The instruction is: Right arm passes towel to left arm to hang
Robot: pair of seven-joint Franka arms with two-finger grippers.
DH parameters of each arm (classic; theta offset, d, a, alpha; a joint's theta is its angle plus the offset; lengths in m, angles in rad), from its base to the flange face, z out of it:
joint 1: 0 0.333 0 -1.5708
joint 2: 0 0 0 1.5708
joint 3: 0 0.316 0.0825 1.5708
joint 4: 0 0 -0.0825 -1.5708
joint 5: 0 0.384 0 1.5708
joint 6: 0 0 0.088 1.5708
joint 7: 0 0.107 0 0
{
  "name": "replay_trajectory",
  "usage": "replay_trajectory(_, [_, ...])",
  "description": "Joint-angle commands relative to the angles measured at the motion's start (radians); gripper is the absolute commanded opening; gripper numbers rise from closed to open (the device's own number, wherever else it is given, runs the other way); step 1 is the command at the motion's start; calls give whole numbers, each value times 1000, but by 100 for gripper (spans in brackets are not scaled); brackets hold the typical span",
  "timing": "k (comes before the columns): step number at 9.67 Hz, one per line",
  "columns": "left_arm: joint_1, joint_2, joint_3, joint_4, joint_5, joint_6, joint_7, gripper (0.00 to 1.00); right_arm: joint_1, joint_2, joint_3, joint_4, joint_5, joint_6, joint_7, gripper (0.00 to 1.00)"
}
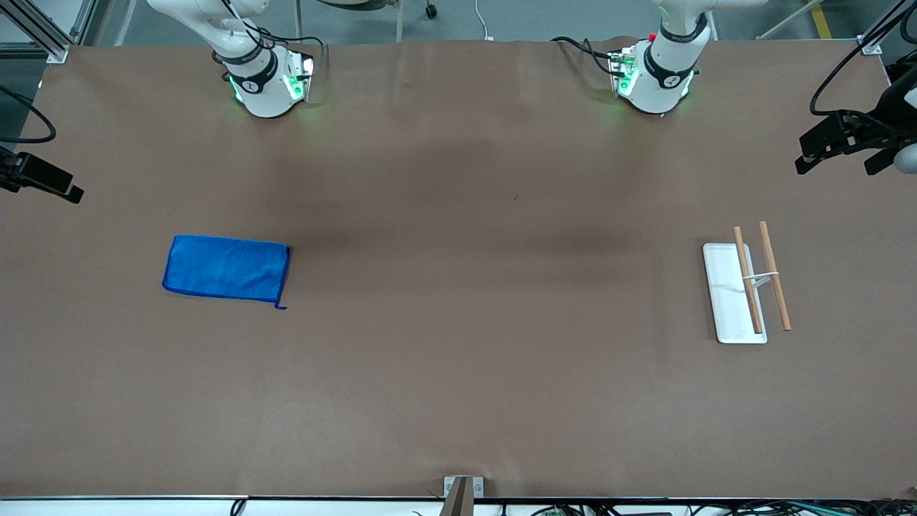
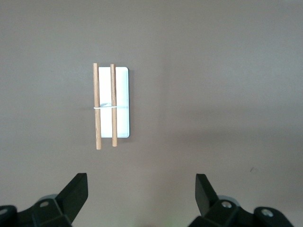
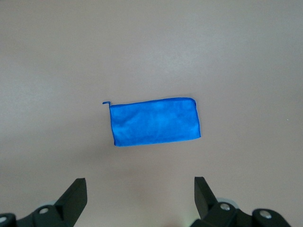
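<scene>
— Nearest the front camera, what do you see?

— Bare brown table (image 1: 458, 373), a wide open stretch running edge to edge, with nothing between my two ends of it.

— And the towel?

— Blue towel (image 1: 226, 269) lies flat toward my right arm's end, a loose thread trailing off one corner. My right gripper (image 3: 139, 198) hangs over the table above it, apart from it, fingers (image 3: 75, 196) spread wide and holding nothing.

— Your other gripper?

— My left gripper (image 2: 141, 196) waits up over the table at the left arm's end, fingers (image 2: 204, 191) also spread and empty, looking down on the rack (image 1: 745, 287).

— Describe the rack.

— White flat base (image 1: 727, 301) with two wooden rods (image 1: 774, 276) side by side above it, joined by a thin white crosspiece. It sits well apart from the towel.
</scene>
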Motion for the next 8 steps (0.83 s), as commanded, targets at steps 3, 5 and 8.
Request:
replay_trajectory(3, [-2,15,5,-15,1,5,9,100,0,-9,-6,-4,7,-1,4,100])
replay_trajectory(5, [-2,15,5,-16,1,5,10,100,5,-1,-6,-21,4,-10,-11,100])
replay_trajectory(8, [2,15,6,-18,1,5,10,100,8,32,-6,-230,-9,179,-57,100])
